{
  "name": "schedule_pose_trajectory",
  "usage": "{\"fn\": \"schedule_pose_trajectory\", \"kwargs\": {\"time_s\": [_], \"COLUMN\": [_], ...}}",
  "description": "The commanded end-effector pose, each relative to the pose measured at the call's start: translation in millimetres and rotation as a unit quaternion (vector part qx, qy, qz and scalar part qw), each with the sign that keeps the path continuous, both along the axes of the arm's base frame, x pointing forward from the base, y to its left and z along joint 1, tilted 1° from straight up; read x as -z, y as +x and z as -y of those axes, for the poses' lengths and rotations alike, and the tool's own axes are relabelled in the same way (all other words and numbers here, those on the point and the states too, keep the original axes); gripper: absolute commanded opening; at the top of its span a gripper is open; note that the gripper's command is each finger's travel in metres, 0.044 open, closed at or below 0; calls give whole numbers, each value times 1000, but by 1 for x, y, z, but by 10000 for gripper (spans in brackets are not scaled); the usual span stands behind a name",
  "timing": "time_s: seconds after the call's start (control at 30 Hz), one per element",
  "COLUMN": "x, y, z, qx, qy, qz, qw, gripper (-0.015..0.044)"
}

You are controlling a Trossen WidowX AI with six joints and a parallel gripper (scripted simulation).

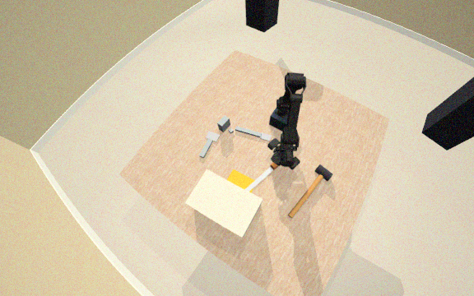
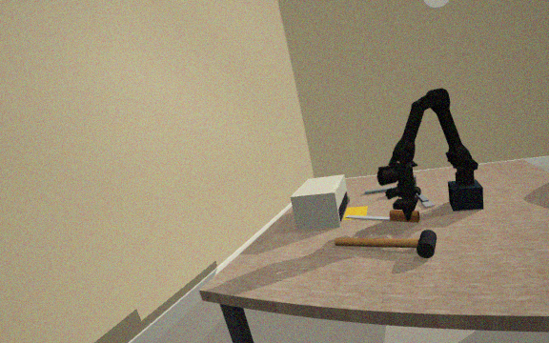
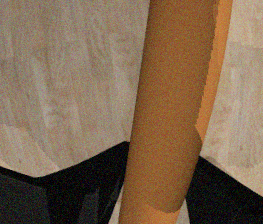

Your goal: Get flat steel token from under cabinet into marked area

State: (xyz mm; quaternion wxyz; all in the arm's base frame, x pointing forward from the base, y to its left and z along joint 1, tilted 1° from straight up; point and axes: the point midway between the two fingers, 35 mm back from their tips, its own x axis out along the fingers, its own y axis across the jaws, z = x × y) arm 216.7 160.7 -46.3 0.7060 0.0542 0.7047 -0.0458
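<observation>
the black end effector grips the brown cylindrical handle! its flat silvery blade reaches the yellow patch.

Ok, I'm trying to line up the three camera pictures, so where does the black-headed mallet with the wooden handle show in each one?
Top: the black-headed mallet with the wooden handle lies right of centre, below the middle.
Exterior: it lies below and right of centre, head to the right.
Wrist: not in it.
Shared landmark, top and exterior: the yellow marked area beside the white box-shaped cabinet.
</observation>
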Motion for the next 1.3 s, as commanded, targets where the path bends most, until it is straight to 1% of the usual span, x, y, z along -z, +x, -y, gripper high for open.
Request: {"fn": "schedule_pose_trajectory", "kwargs": {"time_s": [0.0,1.0,1.27], "x": [0,-2,-3], "y": [-2,0,2], "z": [0,0,5], "qx": [0,107,113], "qy": [0,0,-1], "qz": [-1,-3,-4], "qw": [1000,994,994], "gripper": [0,0,0]}}
